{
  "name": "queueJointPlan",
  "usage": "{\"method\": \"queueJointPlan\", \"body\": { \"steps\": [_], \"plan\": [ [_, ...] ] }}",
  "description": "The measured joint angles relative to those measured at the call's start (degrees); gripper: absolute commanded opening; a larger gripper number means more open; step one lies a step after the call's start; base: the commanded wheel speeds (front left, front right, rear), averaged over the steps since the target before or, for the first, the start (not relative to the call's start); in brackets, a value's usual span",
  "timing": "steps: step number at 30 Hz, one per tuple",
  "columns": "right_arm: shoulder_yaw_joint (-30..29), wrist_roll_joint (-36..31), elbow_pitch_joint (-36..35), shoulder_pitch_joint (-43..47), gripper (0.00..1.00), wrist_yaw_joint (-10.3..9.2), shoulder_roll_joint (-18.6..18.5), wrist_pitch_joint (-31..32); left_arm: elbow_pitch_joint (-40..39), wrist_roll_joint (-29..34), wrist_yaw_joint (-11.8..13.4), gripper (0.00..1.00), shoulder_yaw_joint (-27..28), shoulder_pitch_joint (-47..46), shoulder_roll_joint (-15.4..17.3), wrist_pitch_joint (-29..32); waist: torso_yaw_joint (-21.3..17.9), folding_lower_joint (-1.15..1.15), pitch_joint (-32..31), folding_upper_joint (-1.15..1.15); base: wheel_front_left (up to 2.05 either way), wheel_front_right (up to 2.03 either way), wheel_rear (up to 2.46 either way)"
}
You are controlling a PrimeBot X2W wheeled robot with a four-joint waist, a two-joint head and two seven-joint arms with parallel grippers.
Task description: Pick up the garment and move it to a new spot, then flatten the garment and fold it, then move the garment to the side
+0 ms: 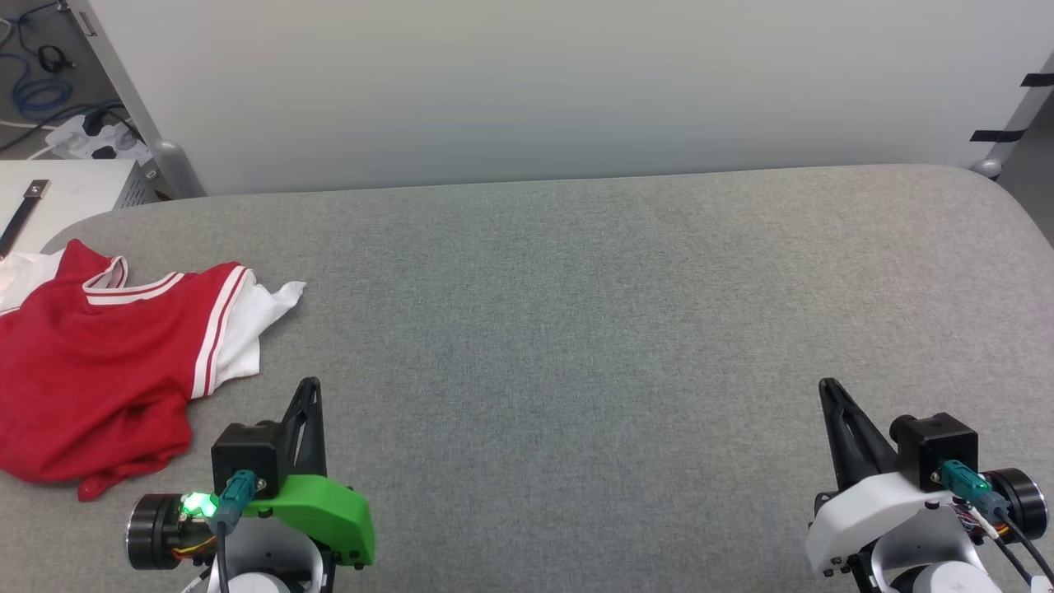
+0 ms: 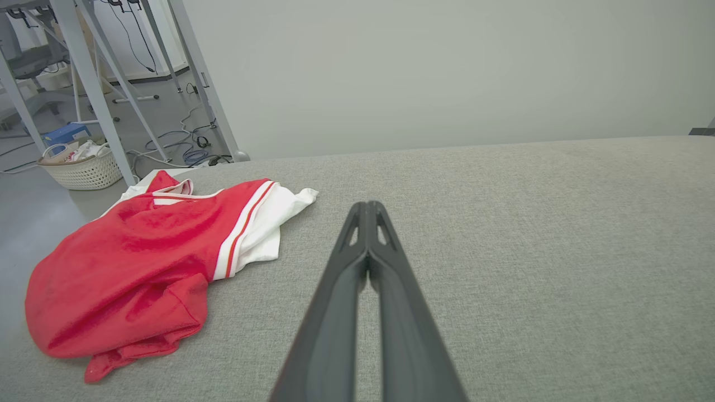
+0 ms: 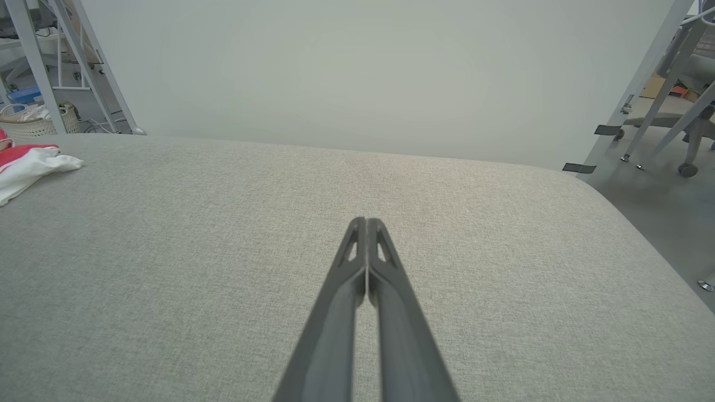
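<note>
Grey padded table point(image 1: 576, 329) is carrying one crumpled red jersey point(image 1: 90, 371) at left; two grippers, left point(image 1: 309, 387) and right point(image 1: 826, 387), are resting closed, empty, at the bottom corners.

I look over a big grey cloth table point(image 1: 593, 329) with a pale wall point(image 1: 535, 82) behind it, and down on the floor sit a white basket point(image 2: 84, 173), blue cables point(image 1: 33, 99) and a white power strip point(image 1: 86, 136).

free: table point(image 1: 576, 329) centre, right | obstacle: garment point(image 1: 99, 362) far left
</note>
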Motion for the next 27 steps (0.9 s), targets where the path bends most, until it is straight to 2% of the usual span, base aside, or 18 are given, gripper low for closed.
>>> {"method": "queueJointPlan", "body": {
  "steps": [27],
  "plan": [
    [0.0, 0.0, 0.0, 0.0, 0.00, 0.00, 0.0, 0.0, 0.0, 0.0, 0.0, 0.00, 0.0, 0.0, 0.0, 0.0, 0.0, 0.00, 0.0, 0.00, 0.00, 0.00, 0.00]
  ]
}}
